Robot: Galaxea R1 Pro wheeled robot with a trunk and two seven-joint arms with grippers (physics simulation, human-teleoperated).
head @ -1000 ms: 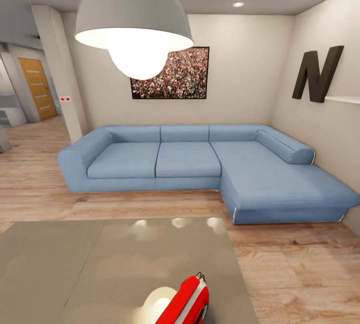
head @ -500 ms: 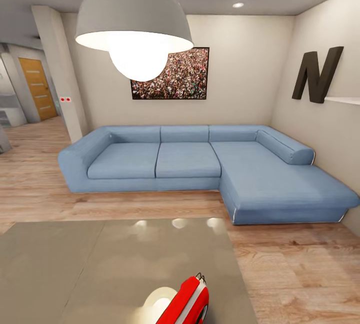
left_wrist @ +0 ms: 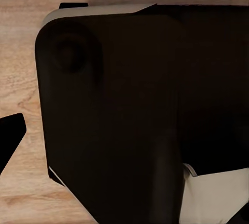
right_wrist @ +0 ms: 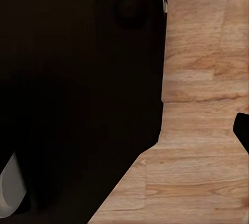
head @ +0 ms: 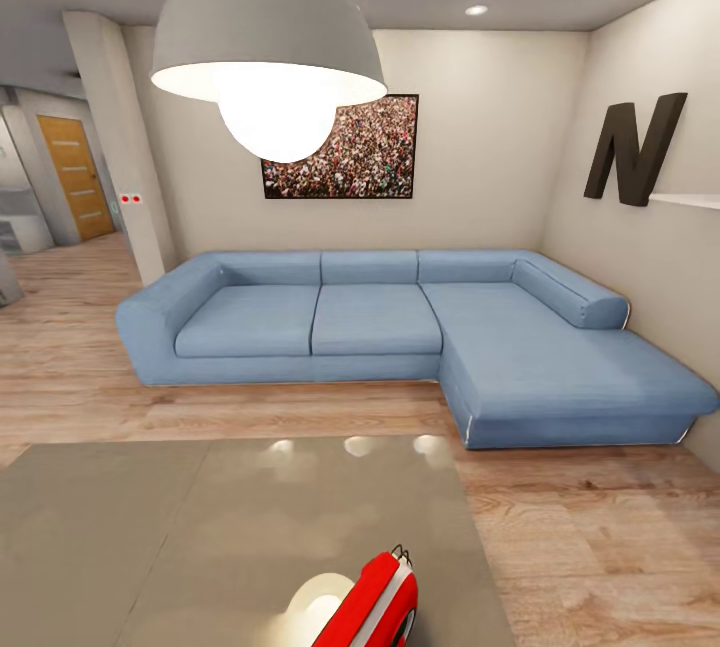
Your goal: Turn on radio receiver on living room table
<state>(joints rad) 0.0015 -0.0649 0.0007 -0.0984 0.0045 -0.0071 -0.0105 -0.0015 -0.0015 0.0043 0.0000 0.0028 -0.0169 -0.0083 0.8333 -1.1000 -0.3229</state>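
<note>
The living room (head: 560,527) opens ahead: light wood floor, a blue L-shaped sofa (head: 400,322) against the far beige wall, a crowd photo (head: 345,149) above it, and a big white lamp (head: 268,47) hanging near the top of the head view. A dark letter N (head: 635,145) stands on a shelf at the right wall, and a wooden door (head: 72,175) shows far left.

The table (head: 150,537) fills the near left of the head view, its glossy grey-taupe top throwing back the lamp's glare. The radio (head: 375,602) stands on it at the near edge, right of middle, cut off by the frame's bottom; 1 red side, a white edge band and the thin wire handle show, while its dial and grille are hidden from here.

My guess is that the radio is a light, stiff plastic box with a smooth, somewhat slippery shell, so a hard push could slide or tip it on the glossy top. Turning it on likely needs no lifting: a gentle fingertip press on its front control should do, perhaps with the other arm steadying the far side. The wire handle looks too thin to bear sideways force.

Both wrist views look down past dark robot body panels onto wood floor, so the arms seem to hang low beside the base. Whether either gripper is open or closed cannot be told, and nothing is seen held.
</note>
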